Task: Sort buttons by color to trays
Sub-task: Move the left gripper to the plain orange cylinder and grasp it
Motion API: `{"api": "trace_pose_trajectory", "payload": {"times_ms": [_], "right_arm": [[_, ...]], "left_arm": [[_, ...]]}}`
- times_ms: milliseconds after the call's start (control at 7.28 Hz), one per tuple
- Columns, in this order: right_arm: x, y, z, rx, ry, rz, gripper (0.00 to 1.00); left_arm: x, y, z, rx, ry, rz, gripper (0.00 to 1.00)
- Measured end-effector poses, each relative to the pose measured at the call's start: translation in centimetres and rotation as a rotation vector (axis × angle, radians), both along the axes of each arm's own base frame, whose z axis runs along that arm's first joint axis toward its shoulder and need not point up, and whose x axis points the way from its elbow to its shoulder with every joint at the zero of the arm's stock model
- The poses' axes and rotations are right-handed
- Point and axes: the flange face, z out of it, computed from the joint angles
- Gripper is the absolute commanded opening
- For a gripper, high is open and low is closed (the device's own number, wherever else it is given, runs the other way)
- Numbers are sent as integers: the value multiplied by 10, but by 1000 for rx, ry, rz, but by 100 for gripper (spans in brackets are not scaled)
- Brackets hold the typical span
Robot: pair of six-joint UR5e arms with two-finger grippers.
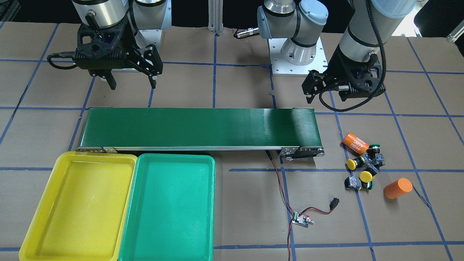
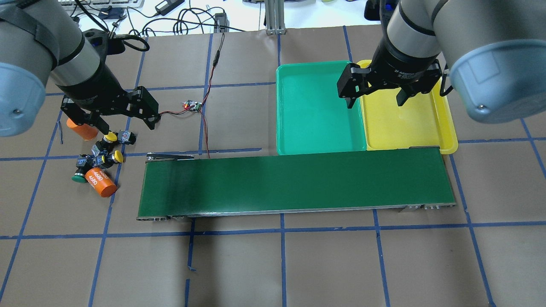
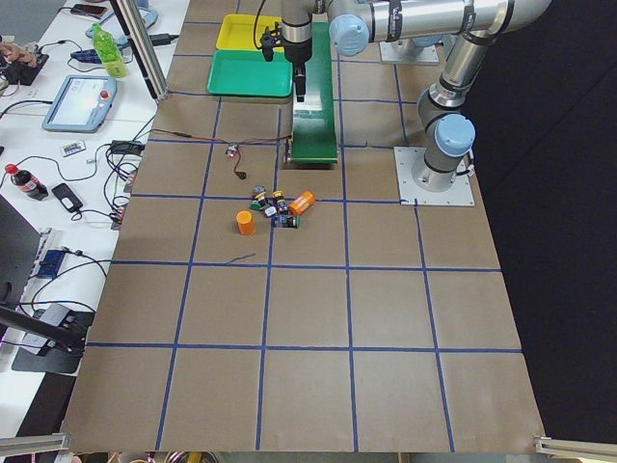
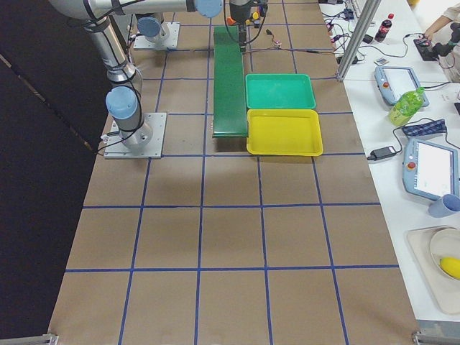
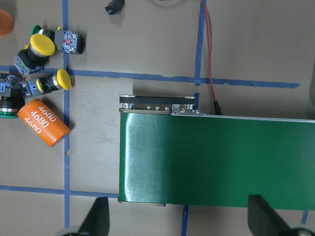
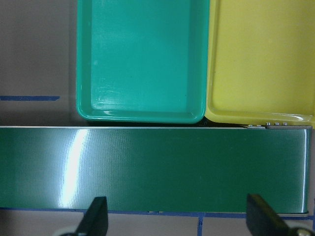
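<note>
White "4680" print runs along one orange cylinder (image 1: 355, 142), which touches the clustered buttons (image 1: 351, 164) on the brown paper just off the conveyor belt (image 1: 197, 127)'s end. A plain orange cylinder (image 1: 397, 188) lies beside them. The left gripper (image 2: 128, 127) hovers above the belt's end, jaws spread and empty. The right gripper (image 1: 133, 86) is likewise spread, near the yellow tray (image 1: 78, 206) and green tray (image 1: 168, 206). A wired circuit board (image 1: 301, 219) sits nearby.

a robotics lab: a bolted arm base (image 3: 436, 181), tape-gridded table (image 3: 318, 328), teach pendants (image 4: 433, 169) alongside.
</note>
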Motion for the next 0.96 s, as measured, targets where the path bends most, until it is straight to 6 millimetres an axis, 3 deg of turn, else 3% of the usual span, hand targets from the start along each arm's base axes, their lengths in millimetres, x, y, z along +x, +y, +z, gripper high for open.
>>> {"api": "trace_pose_trajectory", "payload": {"times_ms": [275, 550, 962], "right_arm": [[0, 0, 0, -1, 0, 0, 100], [0, 1, 1, -2, 0, 1, 100], [1, 1, 1, -4, -1, 2, 100]], "left_arm": [[51, -27, -16, -28, -5, -2, 100], [125, -53, -39, -46, -9, -47, 100], [219, -101, -98, -104, -31, -129, 100]]}}
